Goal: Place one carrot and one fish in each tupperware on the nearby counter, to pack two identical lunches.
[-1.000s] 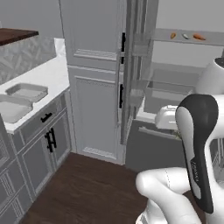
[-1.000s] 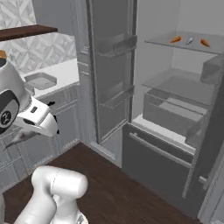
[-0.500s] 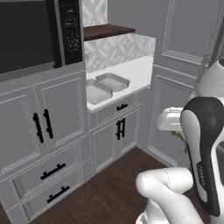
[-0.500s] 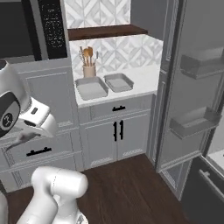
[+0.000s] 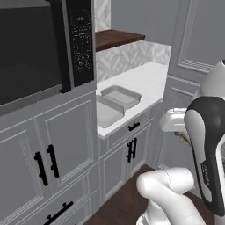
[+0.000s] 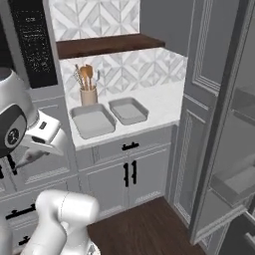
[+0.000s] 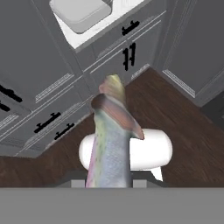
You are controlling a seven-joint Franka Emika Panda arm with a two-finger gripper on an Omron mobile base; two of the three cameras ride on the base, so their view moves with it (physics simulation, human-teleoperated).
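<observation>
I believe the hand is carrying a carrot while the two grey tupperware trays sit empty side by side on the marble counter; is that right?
Not quite: the hand is carrying a fish, not a carrot, as the hand view shows by its silvery, scaled body. The rest holds: the two grey tupperware trays sit empty side by side on the marble counter.

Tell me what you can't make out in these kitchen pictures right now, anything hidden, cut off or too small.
- Gripper fingertips, hand view: covered by the fish they hold.
- Fish tail end, hand view: cut off at the bottom edge.
- Near tray, left base view: its left part is hidden behind the cabinet.
- Tray, hand view: cut off by the top edge.
- Utensils in the holder, right base view: too small to name each one.
</observation>
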